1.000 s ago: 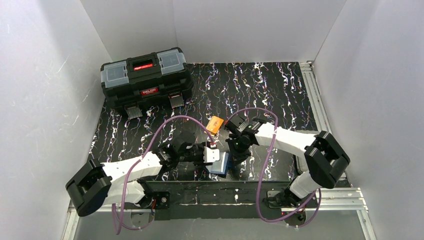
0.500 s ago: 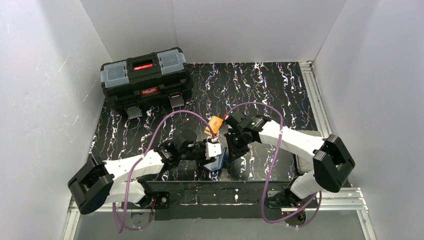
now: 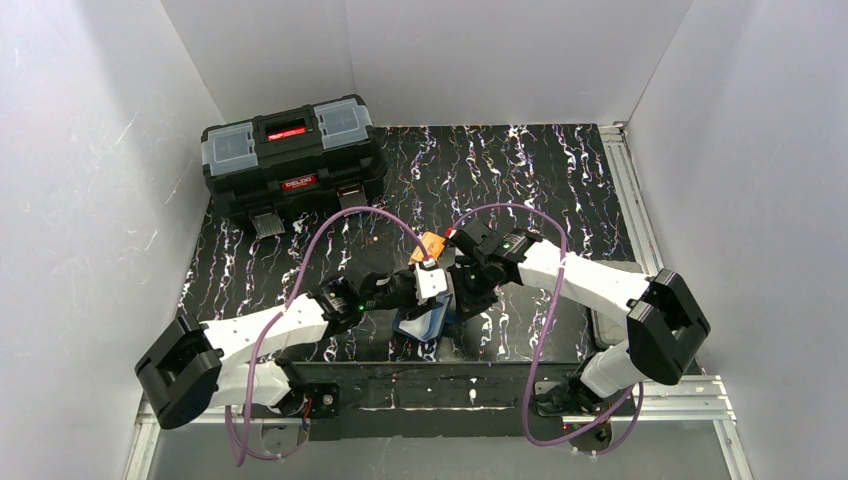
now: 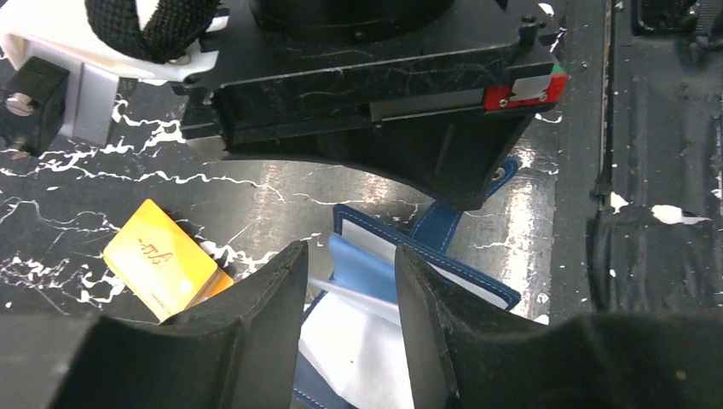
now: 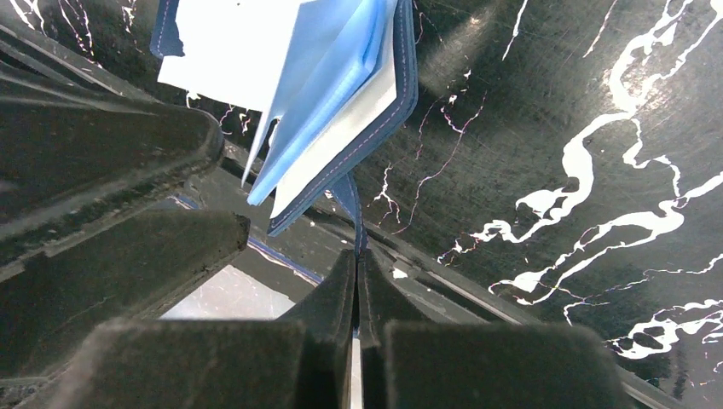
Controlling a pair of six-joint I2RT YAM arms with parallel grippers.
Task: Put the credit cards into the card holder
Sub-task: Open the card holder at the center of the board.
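Note:
The navy card holder (image 3: 420,323) lies open near the table's front edge, with its light blue leaves fanned out (image 5: 341,94). My right gripper (image 3: 466,296) is shut on its navy snap tab (image 5: 351,204) and holds that side up. My left gripper (image 3: 431,292) is just over the open holder (image 4: 426,260), its jaws a little apart. A whitish leaf of the holder sits between them at the pockets. An orange-yellow card (image 3: 432,245) lies on the table beyond both grippers and shows left of my left fingers (image 4: 160,268), with a second orange edge under it.
A big black toolbox (image 3: 293,158) with a red label stands at the back left. A metal rail (image 3: 628,195) runs along the table's right edge. White walls close in the left, back and right sides.
My left gripper has moved away from the front edge. My right gripper has shifted left onto the tab. The holder has gone from nearly flat to open and tilted.

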